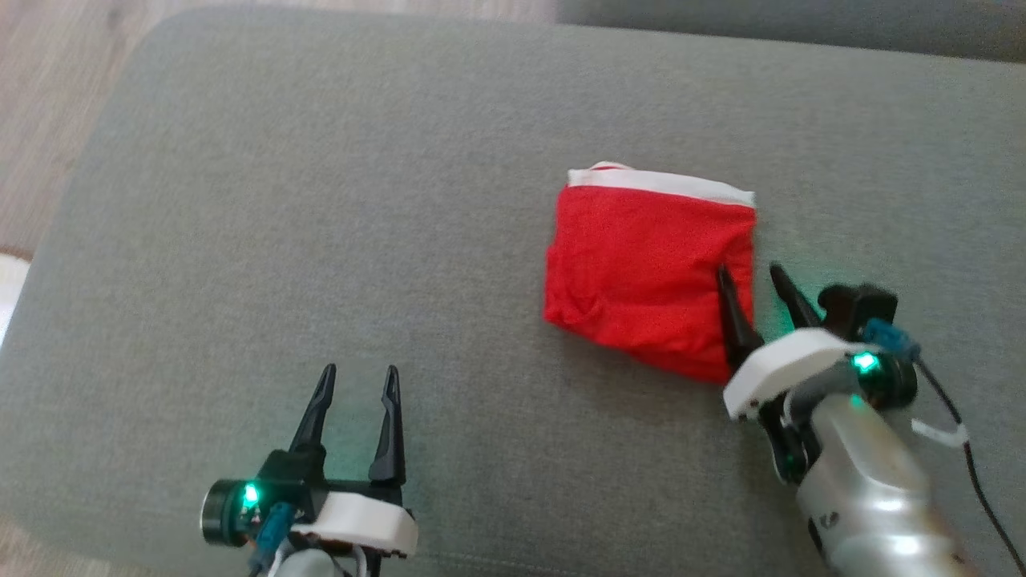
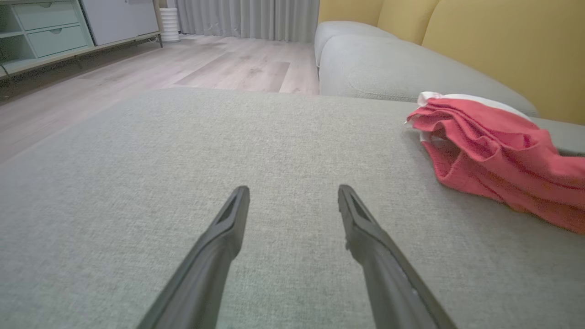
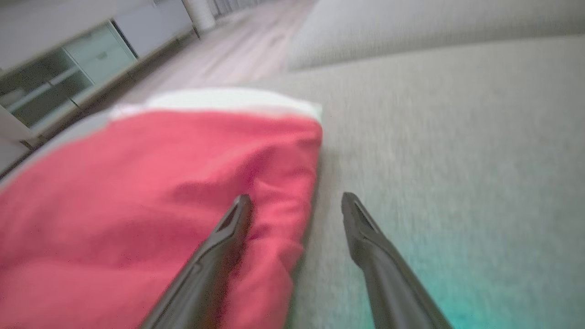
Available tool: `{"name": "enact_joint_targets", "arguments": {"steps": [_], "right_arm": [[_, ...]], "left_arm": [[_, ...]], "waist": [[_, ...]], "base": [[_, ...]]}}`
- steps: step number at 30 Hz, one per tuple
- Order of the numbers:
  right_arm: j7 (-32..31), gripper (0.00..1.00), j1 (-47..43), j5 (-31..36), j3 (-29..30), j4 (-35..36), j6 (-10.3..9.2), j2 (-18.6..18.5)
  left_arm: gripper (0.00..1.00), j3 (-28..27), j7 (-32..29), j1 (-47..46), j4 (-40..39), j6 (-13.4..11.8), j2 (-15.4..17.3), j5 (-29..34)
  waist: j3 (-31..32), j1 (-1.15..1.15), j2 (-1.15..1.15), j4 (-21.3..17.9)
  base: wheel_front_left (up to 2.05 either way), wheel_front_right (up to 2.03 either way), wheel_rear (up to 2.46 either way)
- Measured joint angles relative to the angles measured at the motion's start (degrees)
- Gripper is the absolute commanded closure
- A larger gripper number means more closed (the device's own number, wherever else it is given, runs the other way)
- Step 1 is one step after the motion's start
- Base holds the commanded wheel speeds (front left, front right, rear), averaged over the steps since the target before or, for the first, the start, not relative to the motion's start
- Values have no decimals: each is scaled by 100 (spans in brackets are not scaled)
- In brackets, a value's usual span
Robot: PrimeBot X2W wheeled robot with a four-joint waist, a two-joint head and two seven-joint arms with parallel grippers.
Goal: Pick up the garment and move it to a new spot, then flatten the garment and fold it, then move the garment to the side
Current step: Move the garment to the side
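While under garment (image 1: 641,264), grey cushion (image 1: 321,200) beside wood floor (image 1: 48,88).

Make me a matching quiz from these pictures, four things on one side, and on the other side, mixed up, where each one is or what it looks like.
Things
1. garment
2. left gripper
3. right gripper
4. sofa cushion

Descriptions
A. grey, lying under everything else
B. open, over bare grey fabric, apart from the garment
C. red, folded, white band along its far edge
D. open, one finger over the garment, the other beside its edge

Pairs: 1-C, 2-B, 3-D, 4-A
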State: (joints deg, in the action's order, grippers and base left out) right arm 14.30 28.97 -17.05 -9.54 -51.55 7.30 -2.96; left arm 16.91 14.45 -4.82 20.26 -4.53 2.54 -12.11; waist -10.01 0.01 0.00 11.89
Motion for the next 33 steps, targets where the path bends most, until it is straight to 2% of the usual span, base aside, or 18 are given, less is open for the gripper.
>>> {"name": "enact_joint_targets", "arguments": {"steps": [4,5,6,7,10,15,20,25,33], "right_arm": [[91,0,29,129,34,-504,0,-22],[92,8,88,99,-2,-526,0,-40],[92,71,149,78,-66,-537,0,-58],[91,100,201,25,-131,-524,0,-79],[81,100,209,-32,-341,-456,0,-87],[47,100,155,9,-290,-136,0,-60],[47,100,28,3,-216,313,0,-58],[47,100,-126,-19,-415,545,0,-58],[47,100,-260,-281,-882,754,0,-57]], "left_arm": [[0,16,0,-43,-3,-1,-1,-1],[0,16,0,-68,-8,-2,-1,-1],[0,16,0,-87,-15,-2,-1,-1],[0,16,0,-96,-23,-2,-1,-1],[0,21,0,-100,-33,-2,-1,-1],[0,34,0,-114,-40,0,-1,-1],[0,34,0,-115,-64,9,0,3],[0,34,0,-164,-66,57,3,55],[0,73,1,-445,-36,160,3,182]], "waist": [[-171,-1,0,188],[-205,-2,0,213],[-233,-1,0,229],[-255,-1,0,233],[-268,-1,0,172],[-227,-1,0,-4],[-114,-1,0,-375],[9,-1,0,-1012],[54,-1,0,-2395]], "base": [[0,0,0],[0,0,0],[0,0,0],[0,0,0],[0,0,0],[0,0,0],[0,0,0],[0,0,0],[0,0,0]]}}
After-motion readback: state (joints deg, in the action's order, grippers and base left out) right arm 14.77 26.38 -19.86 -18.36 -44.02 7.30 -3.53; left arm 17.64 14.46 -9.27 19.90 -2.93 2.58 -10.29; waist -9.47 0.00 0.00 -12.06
